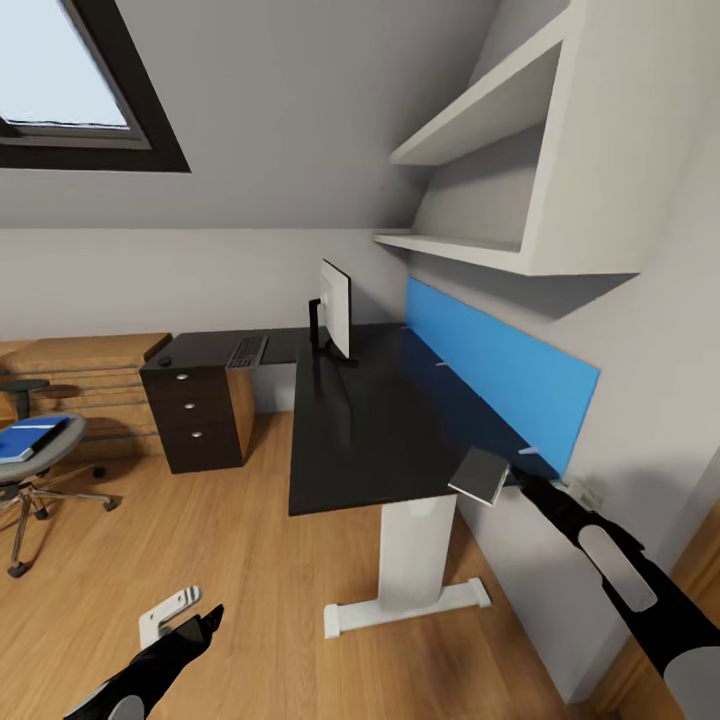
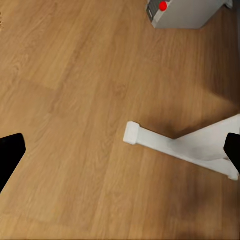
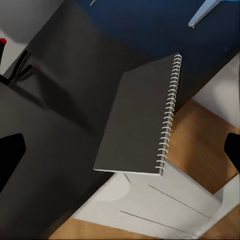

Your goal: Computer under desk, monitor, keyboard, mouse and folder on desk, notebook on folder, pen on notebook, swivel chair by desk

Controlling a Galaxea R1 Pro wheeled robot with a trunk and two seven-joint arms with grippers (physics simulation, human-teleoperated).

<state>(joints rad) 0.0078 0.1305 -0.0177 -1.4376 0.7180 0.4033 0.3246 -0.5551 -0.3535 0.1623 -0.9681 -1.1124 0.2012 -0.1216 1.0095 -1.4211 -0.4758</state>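
The dark grey spiral notebook (image 3: 137, 117) sits tilted at the near right corner of the black desk (image 1: 370, 430), partly past its edge. My right gripper (image 1: 512, 480) is open just to the right of it, fingertips (image 3: 11, 155) wide on either side. The monitor (image 1: 336, 308) stands at the desk's bend, the keyboard (image 1: 247, 352) to its left, and the small dark mouse (image 1: 165, 361) beyond that. The blue folder (image 1: 30, 437) lies on the swivel chair (image 1: 22, 470) at far left. My left gripper (image 1: 185, 612) hangs open above the floor. The computer (image 2: 182, 12) stands on the floor. The pen is out of view.
A black drawer unit (image 1: 195, 415) supports the desk's left wing, with a light wooden dresser (image 1: 85, 375) behind the chair. White shelves (image 1: 500, 170) hang over the blue back panel (image 1: 500, 370). The desk's white leg foot (image 2: 170, 145) lies on the plank floor near my left gripper.
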